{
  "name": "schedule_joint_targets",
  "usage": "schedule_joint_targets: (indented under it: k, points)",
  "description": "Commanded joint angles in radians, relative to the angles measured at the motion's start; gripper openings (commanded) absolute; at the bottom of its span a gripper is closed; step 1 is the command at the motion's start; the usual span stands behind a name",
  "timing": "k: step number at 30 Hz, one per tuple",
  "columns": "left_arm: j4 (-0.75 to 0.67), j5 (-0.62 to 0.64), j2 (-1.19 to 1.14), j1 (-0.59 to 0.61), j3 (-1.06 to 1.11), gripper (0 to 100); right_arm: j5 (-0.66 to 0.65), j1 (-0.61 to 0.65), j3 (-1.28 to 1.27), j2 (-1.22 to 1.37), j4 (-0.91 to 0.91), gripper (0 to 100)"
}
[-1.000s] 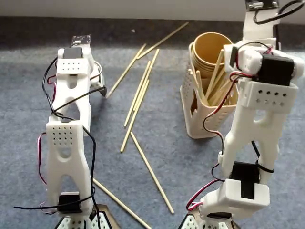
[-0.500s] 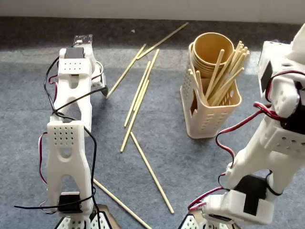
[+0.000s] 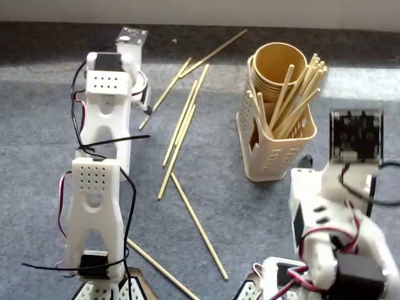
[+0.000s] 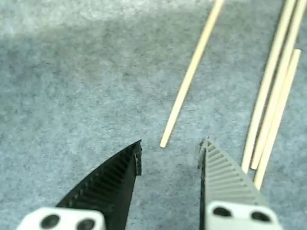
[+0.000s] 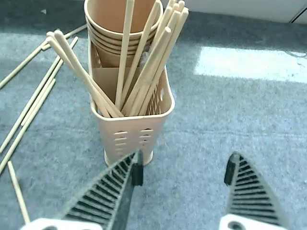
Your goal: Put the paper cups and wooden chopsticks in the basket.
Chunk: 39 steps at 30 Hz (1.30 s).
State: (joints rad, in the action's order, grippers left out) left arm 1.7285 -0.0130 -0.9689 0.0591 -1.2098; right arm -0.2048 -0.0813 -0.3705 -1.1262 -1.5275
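A cream basket [image 3: 275, 153] stands right of centre, holding stacked paper cups [image 3: 277, 65] and several wooden chopsticks [image 3: 294, 100]. More chopsticks [image 3: 181, 128] lie loose on the grey carpet left of it. My left gripper [image 4: 171, 148] is open and low over the carpet, with the near end of one loose chopstick [image 4: 192, 72] just beyond the gap between its fingertips. In the high view this gripper [image 3: 145, 111] sits at the far left by that chopstick. My right gripper [image 5: 184, 167] is open and empty, on the near side of the basket [image 5: 134, 129] and its cups [image 5: 122, 24].
One chopstick [image 3: 199, 226] lies toward the near edge. Another [image 3: 156, 265] lies by the left arm's base, and a third [image 3: 215, 51] at the far dark strip. The right arm [image 3: 337, 206] is folded back at the near right. Bare carpet lies right of the basket.
The right arm has drawn back from over the basket to the near right. The left arm has swung farther away and to the right, up to a loose chopstick's end.
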Motion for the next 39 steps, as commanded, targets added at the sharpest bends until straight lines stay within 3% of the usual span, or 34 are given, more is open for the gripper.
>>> schedule_joint_targets:
  k: [1, 8, 14, 18, 29, 39]
  points:
    - [0.035, -0.031, 0.022, -0.054, -0.053, 22, -0.061, 0.012, -0.475, -0.206, 0.189, 27.1]
    - [0.032, -0.034, 0.018, -0.088, -0.059, 22, -0.077, 0.012, -0.857, -0.269, 0.423, 27.1]
    - [-0.029, -0.035, 0.015, -0.114, -0.053, 22, 0.021, 0.012, -1.027, -0.269, 0.636, 27.1]
    - [-0.063, -0.031, 0.015, -0.116, -0.051, 29, 0.020, 0.012, -1.127, -0.269, 0.727, 27.1]
    - [-0.155, -0.037, -0.189, -0.182, -0.035, 31, 0.021, 0.013, -1.170, -0.269, 0.746, 27.1]
    - [-0.153, -0.035, -0.205, -0.225, -0.025, 29, 0.021, 0.013, -1.190, -0.269, 0.751, 27.1]
